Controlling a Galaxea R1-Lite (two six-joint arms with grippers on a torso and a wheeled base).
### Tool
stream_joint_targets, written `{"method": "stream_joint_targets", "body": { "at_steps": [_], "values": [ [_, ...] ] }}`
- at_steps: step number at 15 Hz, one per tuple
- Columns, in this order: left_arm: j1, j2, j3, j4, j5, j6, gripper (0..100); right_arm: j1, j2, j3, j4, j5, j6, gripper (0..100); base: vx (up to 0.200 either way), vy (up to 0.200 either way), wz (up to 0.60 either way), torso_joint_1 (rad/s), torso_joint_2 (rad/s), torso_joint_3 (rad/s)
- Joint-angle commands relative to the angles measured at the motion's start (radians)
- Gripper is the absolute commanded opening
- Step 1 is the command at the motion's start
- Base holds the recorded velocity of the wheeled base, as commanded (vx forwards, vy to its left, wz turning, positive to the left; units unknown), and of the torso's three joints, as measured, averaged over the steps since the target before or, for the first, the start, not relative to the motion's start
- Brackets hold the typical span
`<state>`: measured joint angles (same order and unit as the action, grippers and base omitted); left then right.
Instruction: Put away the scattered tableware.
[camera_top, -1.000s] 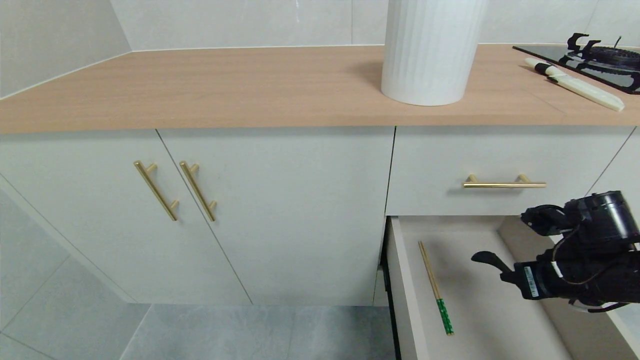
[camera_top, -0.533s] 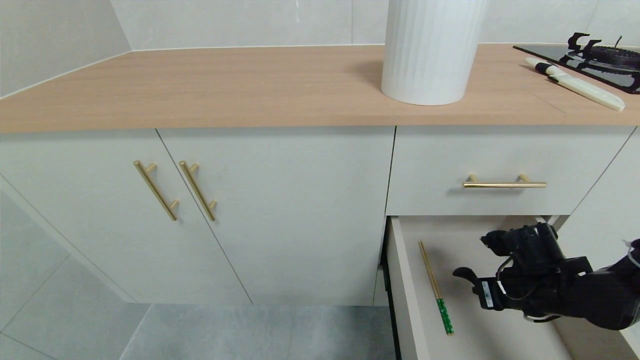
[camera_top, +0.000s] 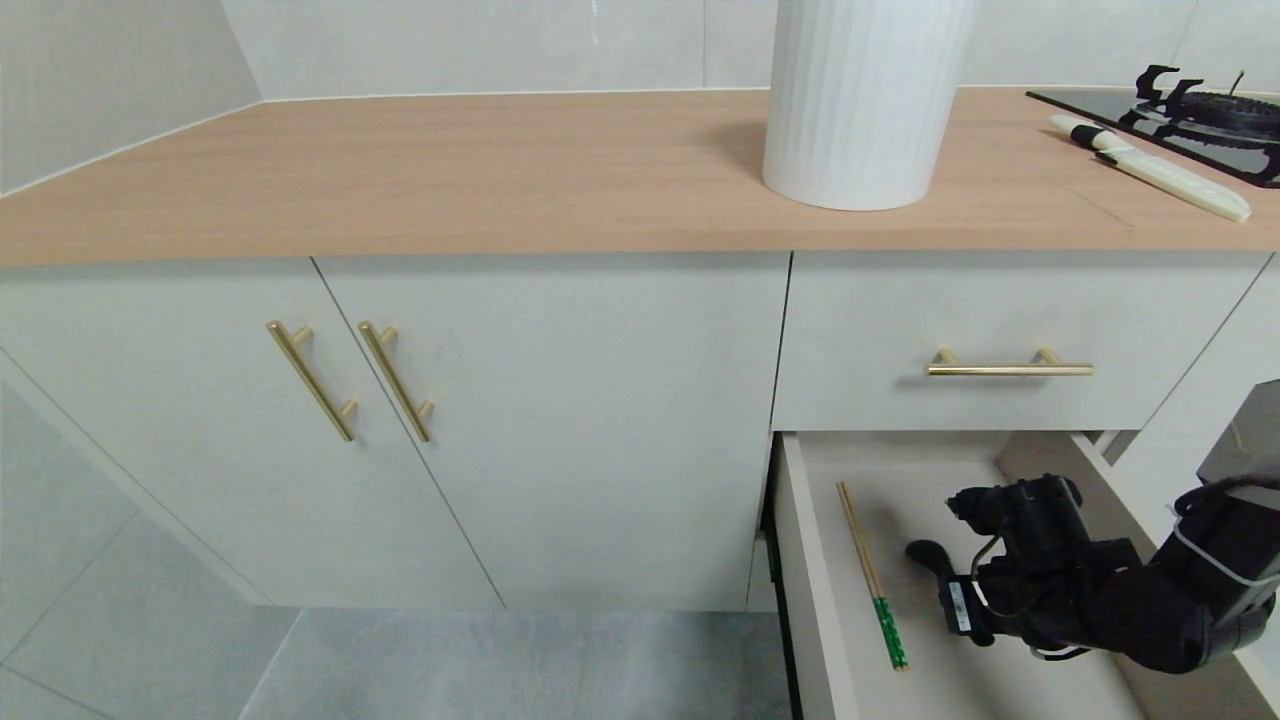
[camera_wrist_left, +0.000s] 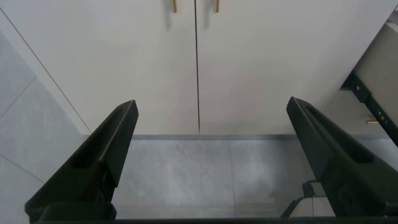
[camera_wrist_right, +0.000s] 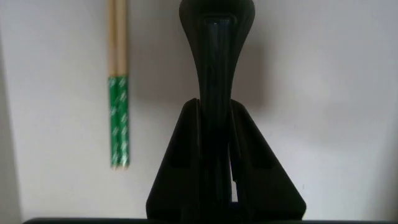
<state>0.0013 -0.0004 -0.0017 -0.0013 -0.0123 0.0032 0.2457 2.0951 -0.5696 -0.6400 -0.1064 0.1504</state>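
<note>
- So, the chopsticks (camera_top: 870, 578) are lying flat as a pair on the bottom of the pulled-out lower drawer (camera_top: 808, 600). They're close along its left wall, and the green-wrapped ends point toward the drawer front.
- The right wrist view shows the same chopsticks (camera_wrist_right: 118, 93) side by side and touching each other, with plain wood above the green part.
- The right gripper (camera_top: 928, 556) sits inside the drawer just beside the chopsticks, on their right in the head view. There's a clear strip of drawer bottom between them, so no contact.
- From its own camera the right gripper (camera_wrist_right: 216, 15) has its two fingers nearly closed, and they're clamping a black utensil.
- The left gripper (camera_wrist_left: 211, 109) is spread wide, one finger (camera_wrist_left: 106, 162) on each side of the picture. It's hanging in front of the cabinet doors (camera_wrist_left: 249, 62), above the grey floor (camera_wrist_left: 205, 174).
- Just above the open drawer there's a closed upper drawer (camera_top: 1000, 310) with a gold bar handle (camera_top: 1008, 369).
- To the left are two cabinet doors (camera_top: 560, 430), each with its own gold handle. They're both closed.
- Up on the wooden countertop (camera_top: 450, 170) a tall white ribbed container (camera_top: 860, 100) stands upright.
- Further right a pale knife (camera_top: 1150, 170) lies flat on the counter, right next to the black stove (camera_top: 1200, 110).
</note>
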Motion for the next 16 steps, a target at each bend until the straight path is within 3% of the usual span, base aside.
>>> {"method": "stream_joint_targets", "body": {
  "at_steps": [1,7,8,16],
  "values": [
    [0.000,0.000,0.000,0.000,0.000,0.000,100,-0.006,0.025,0.000,-0.006,-0.001,0.000,0,0.000,0.000,0.00,0.000,0.00,0.000],
    [0.000,0.000,0.000,0.000,0.000,0.000,100,-0.008,0.020,0.005,-0.027,-0.001,0.001,0,0.000,0.000,0.00,0.000,0.00,0.000],
    [0.000,0.000,0.000,0.000,0.000,0.000,100,-0.008,0.020,0.007,-0.033,-0.001,0.001,100,0.000,0.000,0.00,0.000,0.00,0.000],
    [0.000,0.000,0.000,0.000,0.000,0.000,100,-0.008,-0.087,0.042,-0.035,-0.003,-0.003,100,0.000,0.000,0.00,0.000,0.00,0.000]
  ]
}}
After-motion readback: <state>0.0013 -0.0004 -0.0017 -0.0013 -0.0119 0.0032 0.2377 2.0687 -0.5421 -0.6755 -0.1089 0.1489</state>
